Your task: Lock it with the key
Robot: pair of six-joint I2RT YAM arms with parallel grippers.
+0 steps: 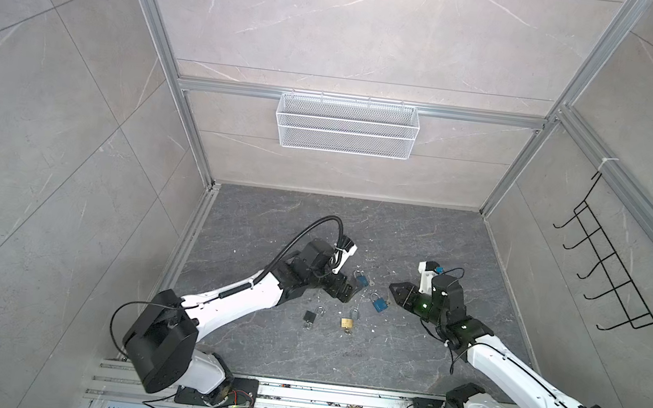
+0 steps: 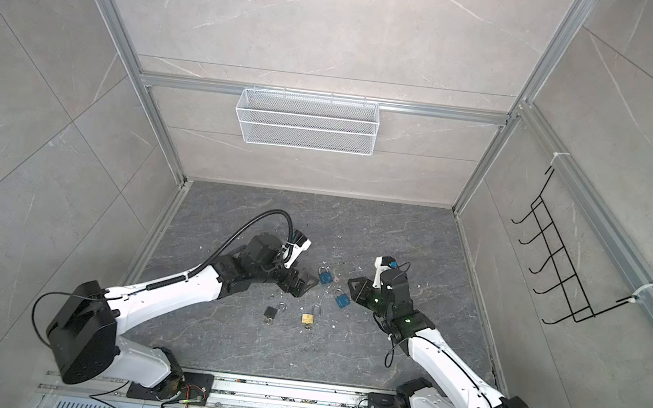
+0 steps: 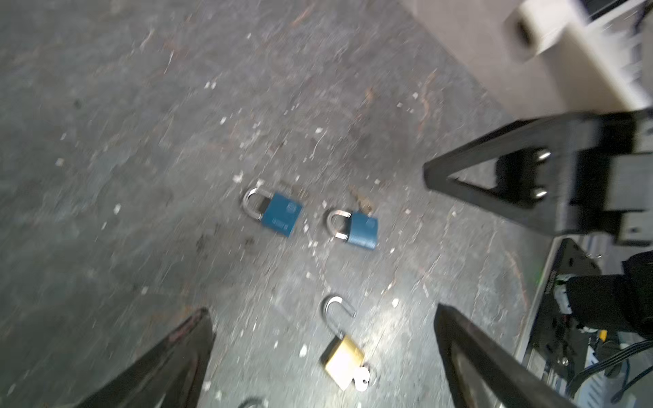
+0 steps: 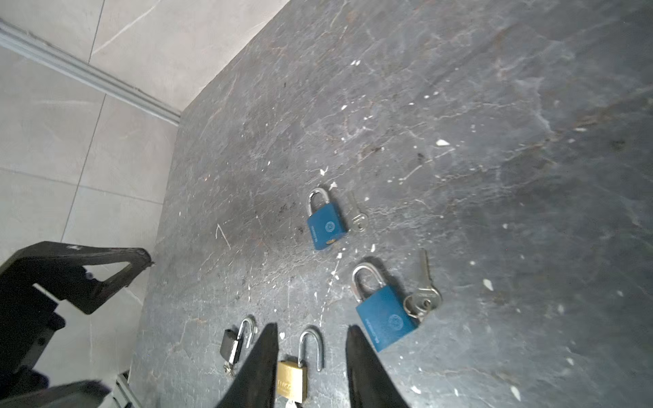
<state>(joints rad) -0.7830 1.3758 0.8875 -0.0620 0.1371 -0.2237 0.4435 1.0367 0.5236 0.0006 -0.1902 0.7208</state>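
Note:
Several padlocks lie on the dark floor between my arms. The brass padlock [image 3: 342, 360] has its shackle swung open and a key [image 3: 362, 379] in its base; it also shows in both top views [image 1: 347, 322] [image 2: 307, 318]. My left gripper [image 3: 323, 316] hovers wide open above it, holding nothing. My right gripper [image 4: 311, 330] is open with a narrower gap, and the brass padlock [image 4: 291, 379] lies on the floor below its fingers. Two blue padlocks [image 4: 325, 222] [image 4: 385, 318] have shut shackles, with loose keys [image 4: 358, 215] [image 4: 424, 293] beside them. A small black padlock [image 4: 231, 344] lies open.
Pale chips litter the floor. A white mesh basket [image 1: 346, 125] hangs on the back wall and a black hook rack [image 1: 610, 266] on the right wall. Aluminium rails run along the floor's left edge and in front of the arm bases.

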